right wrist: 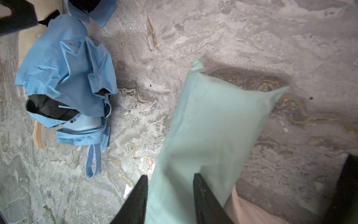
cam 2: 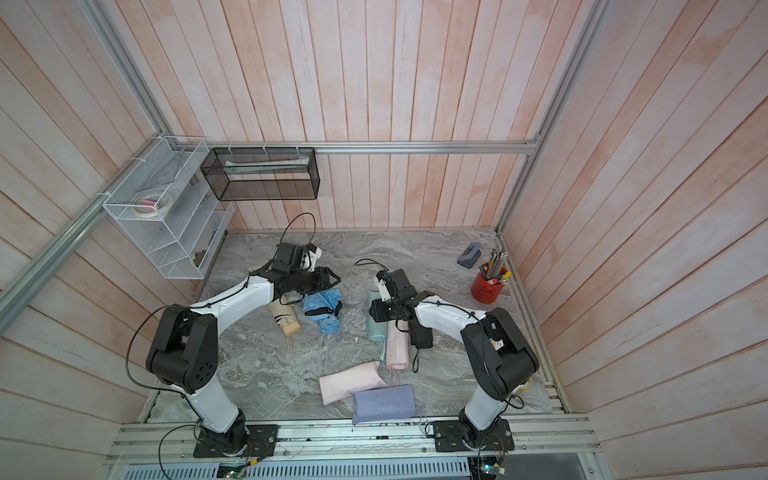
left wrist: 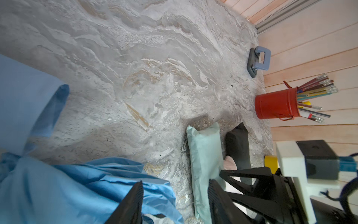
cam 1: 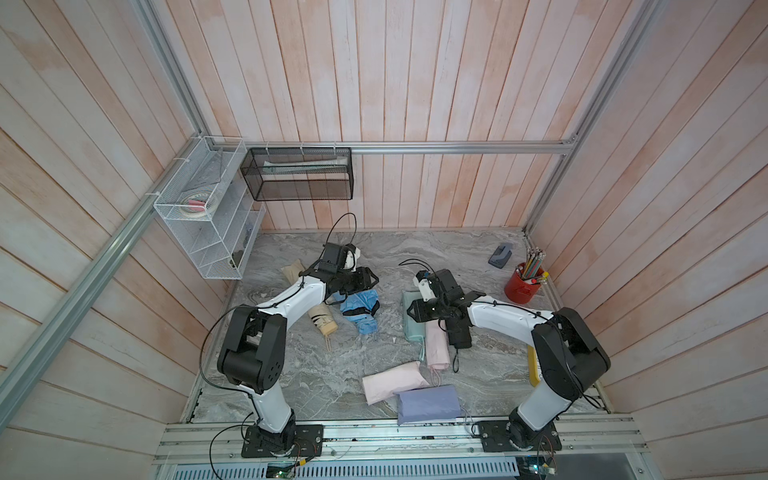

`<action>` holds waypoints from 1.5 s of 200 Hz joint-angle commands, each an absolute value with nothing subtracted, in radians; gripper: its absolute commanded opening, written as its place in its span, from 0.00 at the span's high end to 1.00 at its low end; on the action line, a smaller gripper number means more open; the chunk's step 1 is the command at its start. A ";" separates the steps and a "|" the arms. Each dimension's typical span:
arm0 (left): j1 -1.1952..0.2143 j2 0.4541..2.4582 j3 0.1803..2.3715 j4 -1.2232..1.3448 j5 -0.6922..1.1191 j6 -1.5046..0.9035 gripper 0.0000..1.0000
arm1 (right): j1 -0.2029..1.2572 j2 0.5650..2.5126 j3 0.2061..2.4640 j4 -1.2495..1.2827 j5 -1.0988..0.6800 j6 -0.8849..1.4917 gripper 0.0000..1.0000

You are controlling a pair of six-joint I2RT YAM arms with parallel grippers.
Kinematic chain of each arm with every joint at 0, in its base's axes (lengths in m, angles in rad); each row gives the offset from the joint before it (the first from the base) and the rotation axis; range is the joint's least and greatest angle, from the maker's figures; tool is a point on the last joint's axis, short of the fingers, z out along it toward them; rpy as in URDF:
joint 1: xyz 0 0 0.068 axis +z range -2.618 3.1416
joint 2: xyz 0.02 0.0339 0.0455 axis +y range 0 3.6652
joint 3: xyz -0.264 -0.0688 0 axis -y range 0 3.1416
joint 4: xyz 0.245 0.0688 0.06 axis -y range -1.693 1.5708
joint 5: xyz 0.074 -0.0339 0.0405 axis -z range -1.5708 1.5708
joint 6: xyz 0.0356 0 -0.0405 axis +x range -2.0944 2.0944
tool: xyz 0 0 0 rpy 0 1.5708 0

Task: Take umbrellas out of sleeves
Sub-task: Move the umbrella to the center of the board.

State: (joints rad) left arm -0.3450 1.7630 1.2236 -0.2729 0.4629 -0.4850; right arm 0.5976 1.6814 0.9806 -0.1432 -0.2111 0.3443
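Mint sleeve (right wrist: 213,120) lies directly beneath the right claw (right wrist: 170,175). The claw's two black fingers stand spread across the pouch's width, partway along it. One finger overlaps the cloth, so the pouch is wider than the gap and nothing looks pinched. Whether a pad grazes the fabric I cannot tell.

From the claw, the sleeve's long axis runs toward the upper right of the right wrist view and ends in a sewn, closed end with two pointed corners. In both top views it runs up and down the frame, with what looks like its cord at the lower end. I judge that the coming move turns on this axis: the umbrella must slide out along it, toward the lower end of the frame. The right arm is plainly the nearer one. The cloth is smooth, matte and softly puffed, so the umbrella is probably inside.

Just beside it lie a pale pink sleeve (cam 1: 436,349) and a black sleeve (cam 1: 460,338), the latter partly under the right arm. Toward the left of the frame, apart from the mint pouch, the light blue umbrella (right wrist: 64,64) lies bare. It is creased, crumpled fabric with a dark lining, a rounded handle and a woven wrist loop. The left claw (left wrist: 175,181) hovers over it, fingers spread and empty. Beyond that rests the beige umbrella (cam 1: 322,320), pleated and bound by a black strap, on the grey veined counter (cam 1: 332,374).
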 commanded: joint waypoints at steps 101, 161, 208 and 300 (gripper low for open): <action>-0.400 1.860 1.301 -0.247 0.544 -0.462 0.44 | 0.596 1.838 1.072 -0.183 -0.157 0.360 0.58; -0.399 1.871 1.276 -0.223 0.560 -0.468 0.46 | 0.597 1.911 1.192 -0.154 -0.197 0.240 0.61; -0.400 1.879 1.285 -0.230 0.566 -0.467 0.45 | 0.600 1.874 1.238 -0.104 -0.237 0.187 0.63; -0.400 1.930 1.324 -0.238 0.585 -0.484 0.45 | 0.656 1.590 0.912 -0.140 -0.190 0.305 0.61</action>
State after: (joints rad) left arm -0.3985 1.9060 1.2938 -0.2459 0.5705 -0.4797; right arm 0.6117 1.6207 0.9936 -0.1001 -0.2096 0.2550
